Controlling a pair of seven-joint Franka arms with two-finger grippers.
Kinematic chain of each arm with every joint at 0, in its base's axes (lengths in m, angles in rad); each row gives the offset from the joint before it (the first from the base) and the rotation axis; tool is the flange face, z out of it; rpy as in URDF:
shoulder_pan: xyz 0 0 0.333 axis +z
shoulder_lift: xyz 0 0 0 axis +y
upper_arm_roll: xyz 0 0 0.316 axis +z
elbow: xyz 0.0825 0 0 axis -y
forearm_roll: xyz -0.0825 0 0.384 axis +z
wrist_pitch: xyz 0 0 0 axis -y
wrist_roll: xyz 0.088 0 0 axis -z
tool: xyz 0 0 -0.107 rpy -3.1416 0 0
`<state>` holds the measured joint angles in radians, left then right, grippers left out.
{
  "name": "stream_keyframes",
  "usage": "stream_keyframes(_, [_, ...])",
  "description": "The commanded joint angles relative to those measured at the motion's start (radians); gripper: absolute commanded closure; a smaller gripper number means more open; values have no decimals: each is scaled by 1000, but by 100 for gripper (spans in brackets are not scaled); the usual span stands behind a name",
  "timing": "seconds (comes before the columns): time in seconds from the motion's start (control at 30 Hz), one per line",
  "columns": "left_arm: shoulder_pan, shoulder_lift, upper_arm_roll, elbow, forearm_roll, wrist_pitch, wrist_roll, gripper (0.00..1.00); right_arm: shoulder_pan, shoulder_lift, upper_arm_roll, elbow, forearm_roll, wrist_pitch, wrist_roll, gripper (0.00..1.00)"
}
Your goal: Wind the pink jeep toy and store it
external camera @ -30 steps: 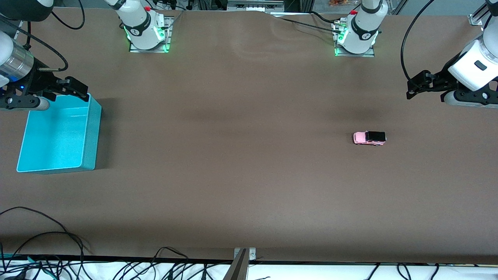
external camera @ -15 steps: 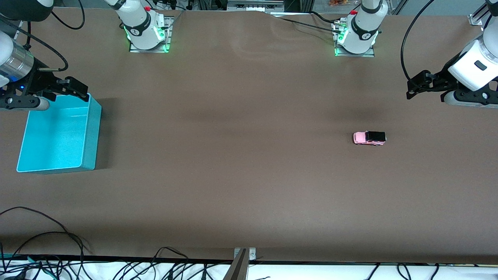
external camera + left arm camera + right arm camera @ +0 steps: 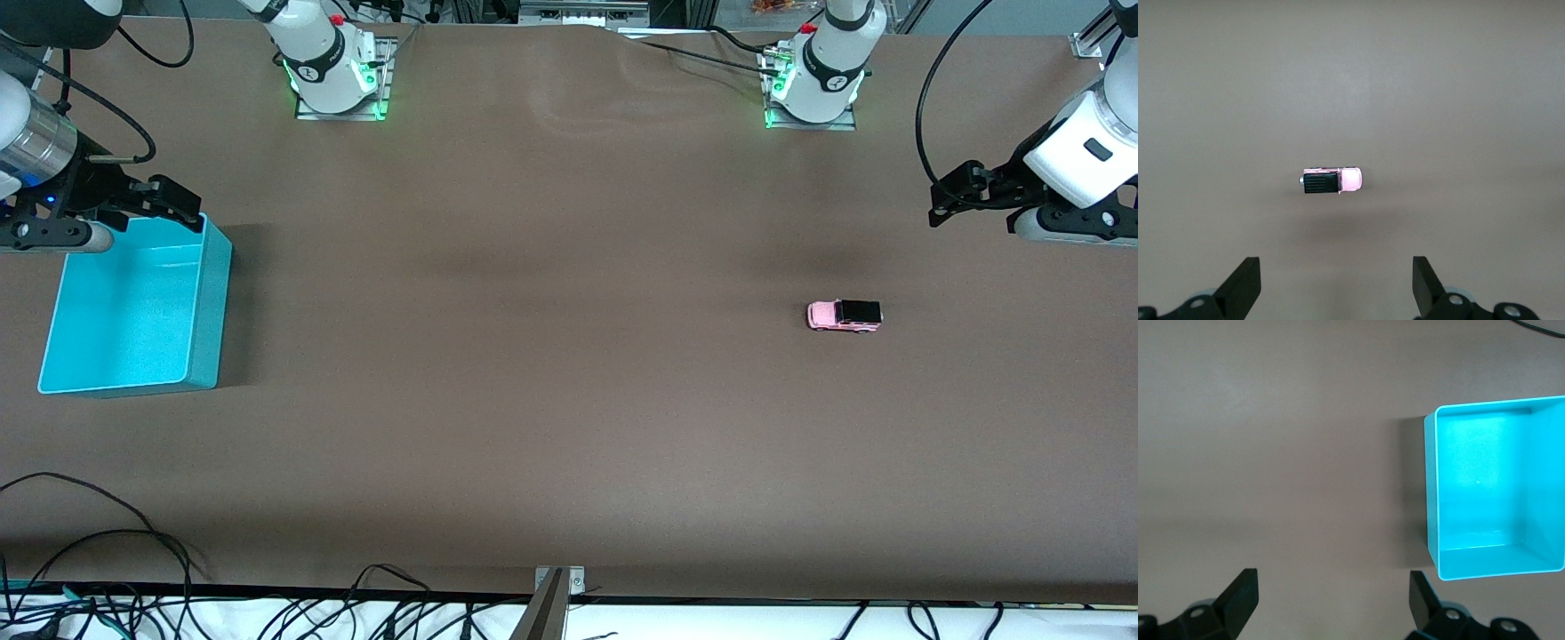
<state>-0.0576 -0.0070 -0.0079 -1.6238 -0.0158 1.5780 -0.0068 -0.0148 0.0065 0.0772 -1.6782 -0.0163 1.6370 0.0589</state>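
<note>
A: Front view: where is the pink jeep toy (image 3: pixel 844 315) found?

B: On the worktop (image 3: pixel 569 356), toward the left arm's end; the turquoise bin (image 3: pixel 133 311) is well apart.

A: Left wrist view?

B: The left gripper (image 3: pixel 1337 287) is held above it, jaws apart. A light, rigid, slippery toy is judged; its flat sides should be pinched.

A: Right wrist view?

B: The right gripper (image 3: pixel 1331 603) waits by the bin, jaws apart.

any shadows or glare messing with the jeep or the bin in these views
Front view: soft dark bands cross the table, and the bin casts a shadow toward the middle; the jeep is evenly lit. Left wrist view: a faint shadow beside the jeep. Right wrist view: bright sheen on the bin's floor.
</note>
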Motion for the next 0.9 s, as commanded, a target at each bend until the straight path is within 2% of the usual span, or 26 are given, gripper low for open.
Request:
stream_keyframes(0.0, [-1,15,-1,36,-7,-23,13,0,-2,10,0,26,7,-6,-1,0])
stream_keyframes(0.87, [-1,16,-1,33,-15,-23,13,0,-2,10,0,26,7,-6,-2,0])
